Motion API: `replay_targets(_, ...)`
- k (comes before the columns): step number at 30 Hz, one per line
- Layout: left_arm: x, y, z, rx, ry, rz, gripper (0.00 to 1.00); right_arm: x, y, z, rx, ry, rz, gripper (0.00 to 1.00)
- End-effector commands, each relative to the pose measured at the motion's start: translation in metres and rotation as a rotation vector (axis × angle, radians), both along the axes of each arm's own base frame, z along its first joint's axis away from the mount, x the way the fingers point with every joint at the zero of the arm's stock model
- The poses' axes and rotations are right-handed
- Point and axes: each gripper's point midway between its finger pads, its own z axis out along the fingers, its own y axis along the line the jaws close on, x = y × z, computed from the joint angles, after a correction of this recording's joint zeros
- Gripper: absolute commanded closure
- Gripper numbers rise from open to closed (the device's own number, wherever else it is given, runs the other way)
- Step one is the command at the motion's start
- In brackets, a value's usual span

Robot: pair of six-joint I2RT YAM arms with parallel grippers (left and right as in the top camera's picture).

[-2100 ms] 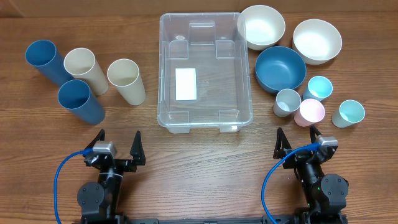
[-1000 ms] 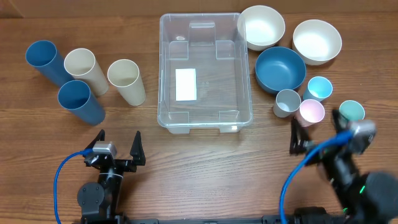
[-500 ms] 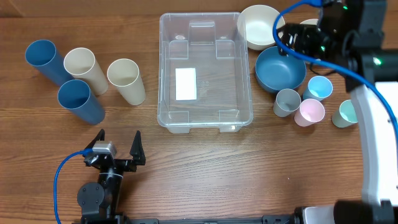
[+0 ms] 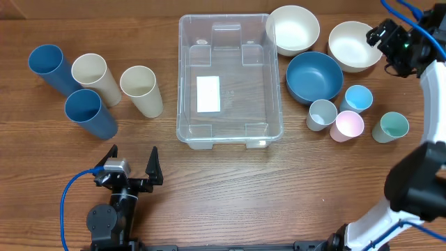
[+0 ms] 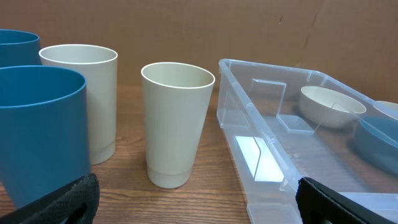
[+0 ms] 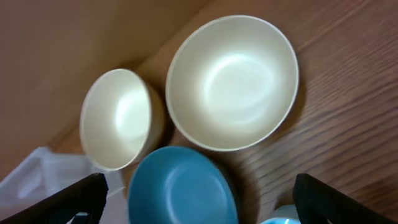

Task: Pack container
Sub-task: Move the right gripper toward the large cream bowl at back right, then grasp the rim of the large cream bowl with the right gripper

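The clear container (image 4: pixel 182 77) stands at the table's middle back, empty, with a white label (image 4: pixel 208 94) on its floor. It also shows in the left wrist view (image 5: pixel 249 118). My left gripper (image 4: pixel 131 164) rests open and empty near the front left edge, pointing at a cream cup (image 5: pixel 177 124); its fingers frame the left wrist view (image 5: pixel 199 205). My right gripper (image 4: pixel 389 43) is open and empty, raised over the back right by a white bowl (image 4: pixel 355 45). Its view (image 6: pixel 205 202) looks down on two white bowls (image 6: pixel 233 81) (image 6: pixel 118 118) and a blue bowl (image 6: pixel 180 186).
Left of the container stand tall cups: two blue (image 4: pixel 49 66) (image 4: pixel 89 113) and two cream (image 4: pixel 94 75) (image 4: pixel 141 89). To the right are two white bowls (image 4: pixel 293 29), a blue bowl (image 4: pixel 314 75) and small cups: grey (image 4: pixel 322 113), light blue (image 4: pixel 358 97), pink (image 4: pixel 348 126), teal (image 4: pixel 390 127).
My right arm has risen from the front right edge and swung to the back right, above the bowls. The left arm and all objects have not moved.
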Motion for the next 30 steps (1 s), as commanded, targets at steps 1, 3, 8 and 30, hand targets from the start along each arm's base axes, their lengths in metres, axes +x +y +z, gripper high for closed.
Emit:
replay_targets(1,0.0,0.001,0.0,-0.007,-0.004,0.0,0.0,0.018,0.0,-0.007,0.013,-0.024,-0.006,0.05)
replay_targets(3,0.0,0.001,0.0,-0.007,-0.004,0.0,0.0,0.027,-0.003,-0.019,0.012,-0.028,-0.007,0.06)
replay_targets(8,0.0,0.001,0.0,-0.007,-0.004,0.0,0.0,0.032,-0.019,-0.053,0.017,0.036,-0.116,0.11)
replay_targets(30,0.0,0.001,0.0,-0.007,-0.004,0.0,0.0,0.026,-0.048,-0.14,-0.034,0.207,-0.288,0.31)
